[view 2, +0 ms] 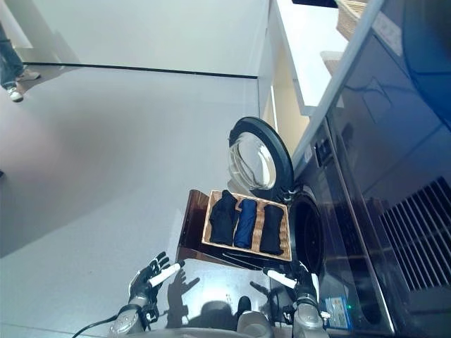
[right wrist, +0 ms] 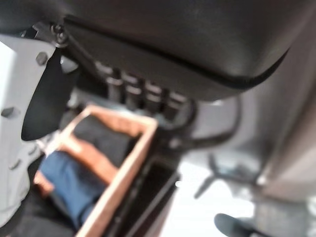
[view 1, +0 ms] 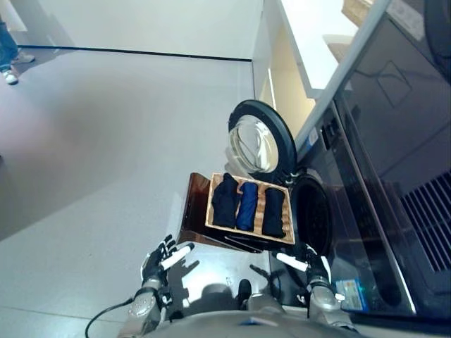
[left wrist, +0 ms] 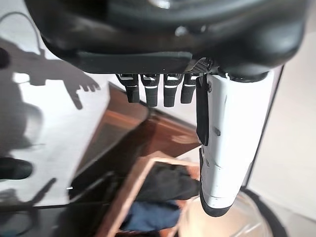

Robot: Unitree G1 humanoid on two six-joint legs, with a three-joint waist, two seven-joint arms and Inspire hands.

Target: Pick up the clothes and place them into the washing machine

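A shallow wicker basket (view 1: 288, 235) rests on a low dark brown box (view 1: 195, 208) beside the washing machine. It holds rolled clothes side by side: a black one (view 1: 225, 201), a blue one (view 1: 246, 205) and another black one (view 1: 273, 211). The machine's round door (view 1: 261, 144) stands open, with the dark drum opening (view 1: 314, 215) right of the basket. My left hand (view 1: 162, 259) is open and empty, just short of the box's near left corner. My right hand (view 1: 311, 265) is open and empty, near the basket's near right corner, below the drum. The basket also shows in the right wrist view (right wrist: 126, 170).
The washing machine's dark front (view 1: 394, 183) runs along the right. A white counter (view 1: 310, 42) stands behind it. Pale floor (view 1: 106, 141) stretches to the left. A person's legs and shoes (view 1: 8, 53) are at the far left.
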